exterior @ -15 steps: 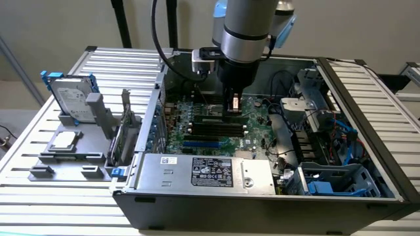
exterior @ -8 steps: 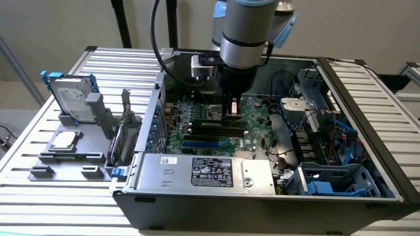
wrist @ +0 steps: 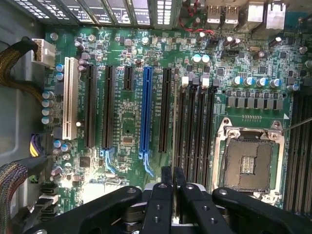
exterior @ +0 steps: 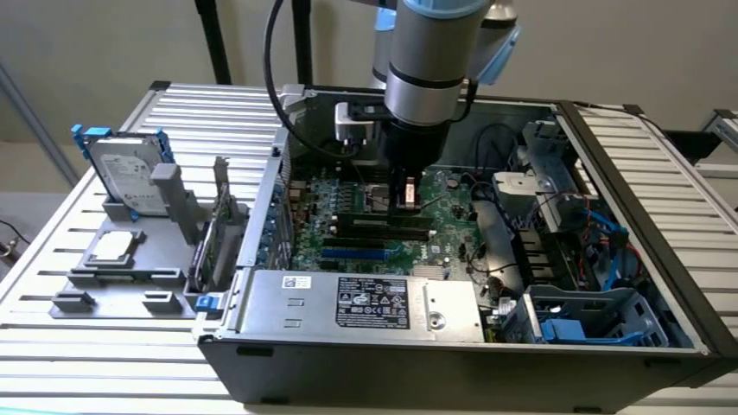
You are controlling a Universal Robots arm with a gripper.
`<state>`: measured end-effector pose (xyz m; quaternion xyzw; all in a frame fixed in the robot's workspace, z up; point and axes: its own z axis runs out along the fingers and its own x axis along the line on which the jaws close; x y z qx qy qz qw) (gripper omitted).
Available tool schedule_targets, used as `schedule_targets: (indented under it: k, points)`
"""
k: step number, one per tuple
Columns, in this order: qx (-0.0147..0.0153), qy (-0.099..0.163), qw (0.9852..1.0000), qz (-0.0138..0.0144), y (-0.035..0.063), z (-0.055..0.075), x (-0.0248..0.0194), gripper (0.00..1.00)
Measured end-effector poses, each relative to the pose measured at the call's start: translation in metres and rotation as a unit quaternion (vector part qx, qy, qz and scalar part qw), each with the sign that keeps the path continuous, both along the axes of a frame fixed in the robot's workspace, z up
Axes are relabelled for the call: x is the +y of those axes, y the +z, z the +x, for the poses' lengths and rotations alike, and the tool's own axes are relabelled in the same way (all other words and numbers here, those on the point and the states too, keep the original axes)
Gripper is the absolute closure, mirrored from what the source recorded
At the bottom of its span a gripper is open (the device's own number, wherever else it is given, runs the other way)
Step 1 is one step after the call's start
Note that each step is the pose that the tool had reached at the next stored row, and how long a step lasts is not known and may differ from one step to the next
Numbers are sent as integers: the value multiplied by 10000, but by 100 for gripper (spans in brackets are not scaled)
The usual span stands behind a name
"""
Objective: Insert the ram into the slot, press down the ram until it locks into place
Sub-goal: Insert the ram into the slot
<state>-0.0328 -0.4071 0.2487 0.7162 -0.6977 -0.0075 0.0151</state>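
Wrist view: gripper (wrist: 173, 179) pinches the ram (wrist: 174, 122) edge-on, lengthwise along the slot (wrist: 181, 136).

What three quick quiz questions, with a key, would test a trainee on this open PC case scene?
1. True or false: the CPU socket is empty.
2. What colour is the long socket that stands among the black ones?
3. In the grey fixture, the hard drive: A) lies flat B) stands on edge C) sits under a second drive.
Key: 1 true; 2 blue; 3 B.
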Motion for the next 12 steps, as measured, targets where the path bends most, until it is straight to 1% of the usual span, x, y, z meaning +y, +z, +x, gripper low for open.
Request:
schedule_targets:
  k: [2, 4, 6, 9, 10, 12]
  points:
    - [0, 0, 10000, -16, -3, 0, 12, 87]
    - [0, 1, 10000, -40, -6, 0, 32, 87]
    - [0, 0, 10000, -83, -8, 0, 56, 87]
    - [-1, 1, 9999, -157, -13, -4, 92, 87]
    - [-2, 0, 9998, -178, -15, -6, 106, 87]
    - [-5, 0, 9998, -204, -20, -8, 124, 87]
